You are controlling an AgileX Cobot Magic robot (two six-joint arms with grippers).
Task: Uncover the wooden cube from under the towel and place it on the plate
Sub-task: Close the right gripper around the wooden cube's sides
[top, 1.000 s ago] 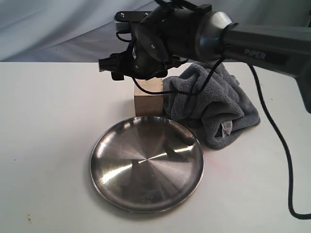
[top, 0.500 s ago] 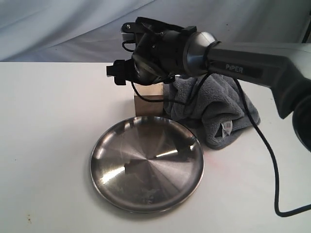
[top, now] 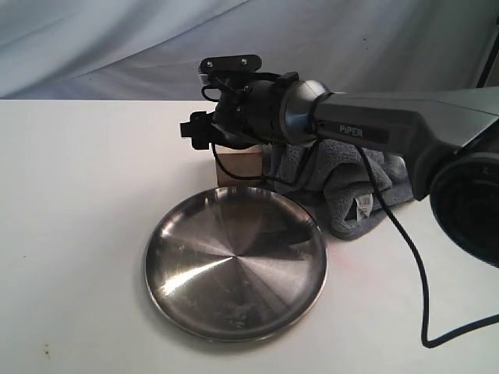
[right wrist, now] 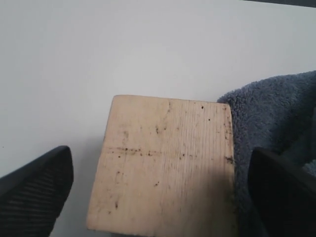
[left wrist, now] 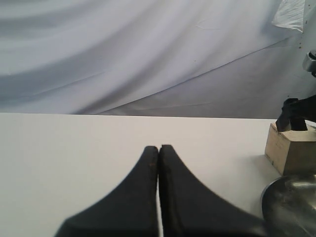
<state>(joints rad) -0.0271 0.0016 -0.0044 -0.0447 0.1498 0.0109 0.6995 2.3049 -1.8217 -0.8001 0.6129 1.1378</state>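
Note:
The wooden cube (top: 238, 165) stands uncovered on the white table just behind the plate (top: 234, 265); it also shows in the right wrist view (right wrist: 165, 168) and the left wrist view (left wrist: 291, 150). The grey towel (top: 351, 187) lies bunched against the cube's right side. My right gripper (top: 232, 146) hangs open directly over the cube, one finger (right wrist: 37, 192) past its bare side, the other over the towel (right wrist: 276, 113). The steel plate holds nothing. My left gripper (left wrist: 159, 147) is shut with nothing in it, high over the table far to the left of the cube.
The right arm (top: 390, 128) and its black cable (top: 413, 265) stretch across the towel from the right. A grey cloth backdrop (top: 117, 47) hangs behind the table. The plate's edge (left wrist: 291, 202) shows in the left wrist view.
The right gripper has come down closer onto the cube and its jaws have spread wider. The cube, towel and plate have stayed put.

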